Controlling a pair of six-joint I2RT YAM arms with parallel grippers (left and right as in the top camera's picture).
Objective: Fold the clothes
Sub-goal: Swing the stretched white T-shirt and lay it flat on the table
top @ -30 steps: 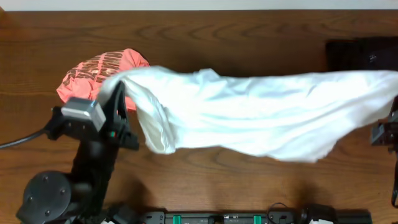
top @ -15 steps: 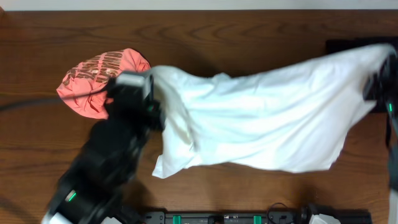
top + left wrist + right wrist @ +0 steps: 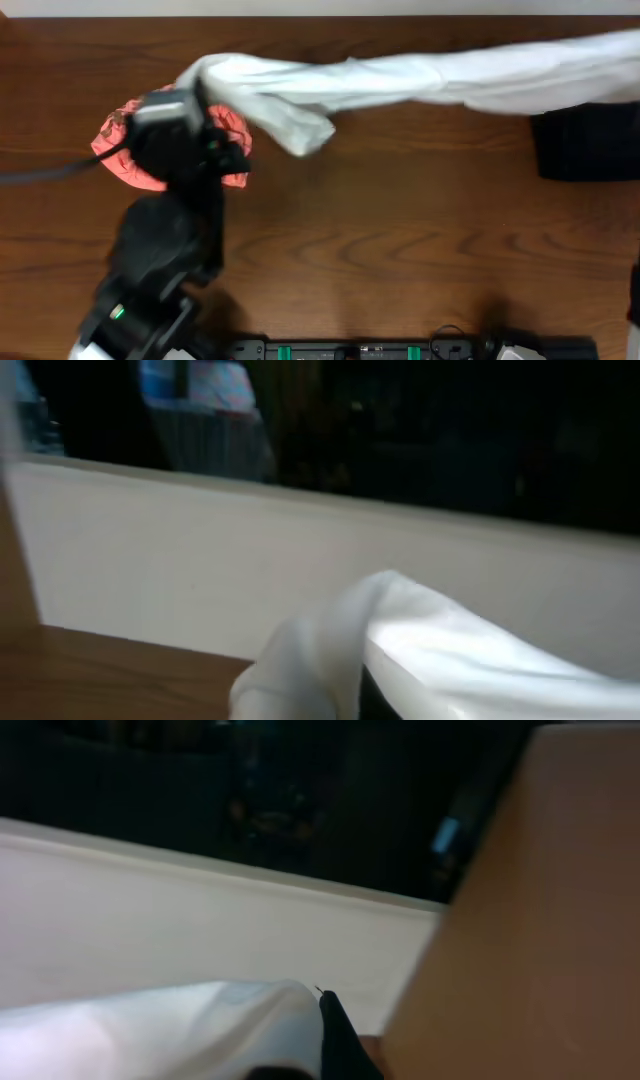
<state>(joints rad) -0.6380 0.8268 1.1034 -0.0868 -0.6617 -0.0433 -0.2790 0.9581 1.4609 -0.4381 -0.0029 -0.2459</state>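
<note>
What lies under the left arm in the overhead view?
The coral-pink shirt, bunched on the table; only its edges show. The left arm covers its middle.

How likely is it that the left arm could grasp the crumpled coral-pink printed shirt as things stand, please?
Unlikely for now: the left gripper is over the coral-pink shirt, but shut on the thin white T-shirt, so it has no free grip.

No legible text; coral-pink shirt [image 3: 110, 158] print unreadable.
</note>
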